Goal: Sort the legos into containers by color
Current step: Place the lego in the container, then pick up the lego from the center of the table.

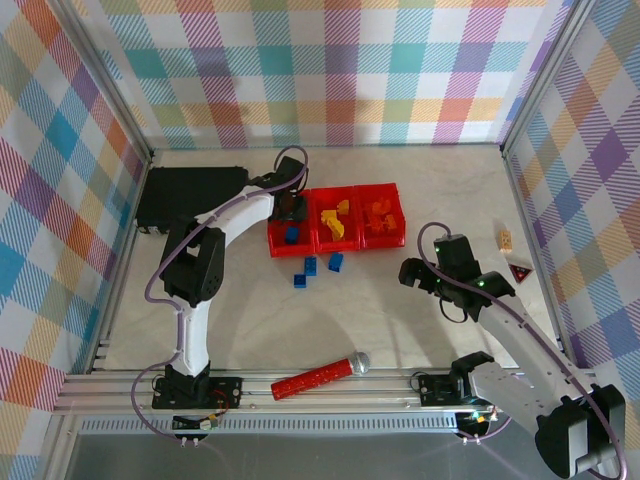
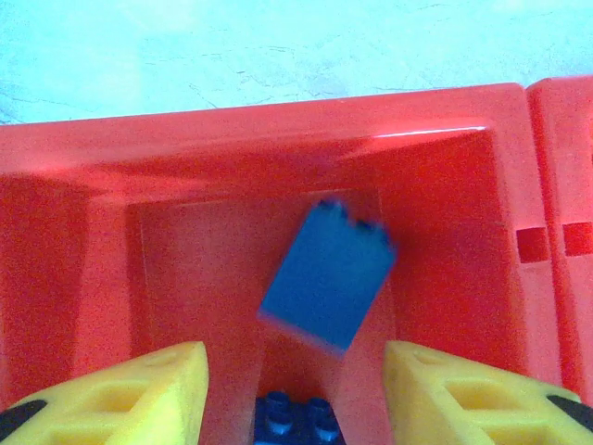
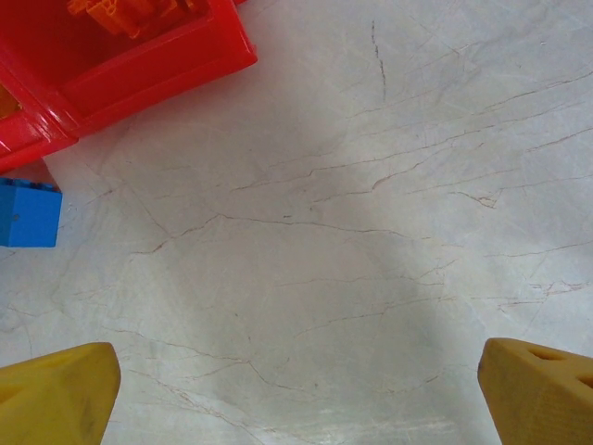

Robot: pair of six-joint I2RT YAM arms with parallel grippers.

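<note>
Three joined red containers stand mid-table. The left one holds a blue lego, the middle one yellow legos, the right one orange legos. My left gripper hangs open over the left container. Between and beyond its yellow fingers a blurred blue lego is loose and tilted inside the bin, above another blue lego. Three blue legos lie on the table just in front of the bins. My right gripper is open over bare table, with a blue lego to its left.
A flat black case lies left of the bins. A red stick with a silver tip rests near the front rail. A tan block and a small dark triangular piece sit by the right wall.
</note>
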